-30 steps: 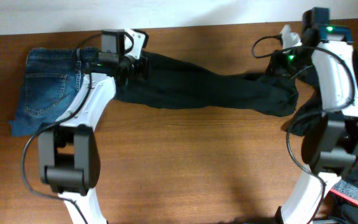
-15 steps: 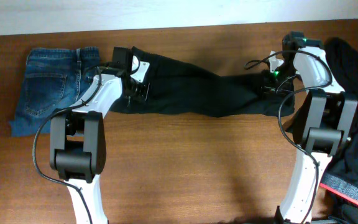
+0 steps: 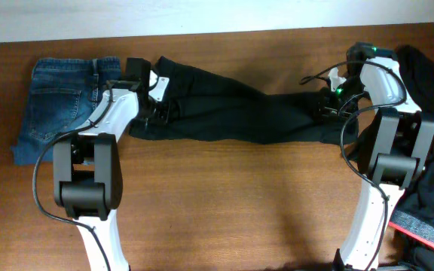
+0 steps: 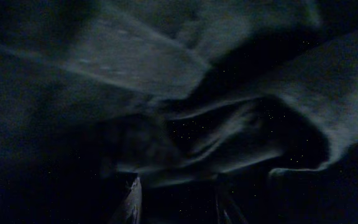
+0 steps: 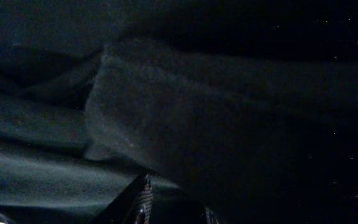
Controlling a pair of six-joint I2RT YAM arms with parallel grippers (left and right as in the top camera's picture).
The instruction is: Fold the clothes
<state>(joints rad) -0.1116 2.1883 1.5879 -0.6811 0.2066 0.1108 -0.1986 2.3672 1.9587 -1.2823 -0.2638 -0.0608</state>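
Note:
The long black trousers (image 3: 239, 113) lie stretched left to right across the back half of the wooden table (image 3: 224, 203). My left gripper (image 3: 160, 106) is at their left end and my right gripper (image 3: 327, 106) at their right end. In the left wrist view the fingers (image 4: 178, 202) pinch dark folds of the trousers (image 4: 135, 56). In the right wrist view the fingers (image 5: 176, 205) close on the black cloth (image 5: 166, 99). Blue denim jeans (image 3: 60, 105) lie folded at the far left, beside the left arm.
A heap of black clothing (image 3: 430, 90) sits at the right table edge behind the right arm, with a red-trimmed item (image 3: 428, 232) below it. A white wall strip (image 3: 202, 15) borders the table's back edge.
Both grippers came down and toward the front from the back edge with the trousers. The cloth has gone from bunched and lifted to stretched flat on the table.

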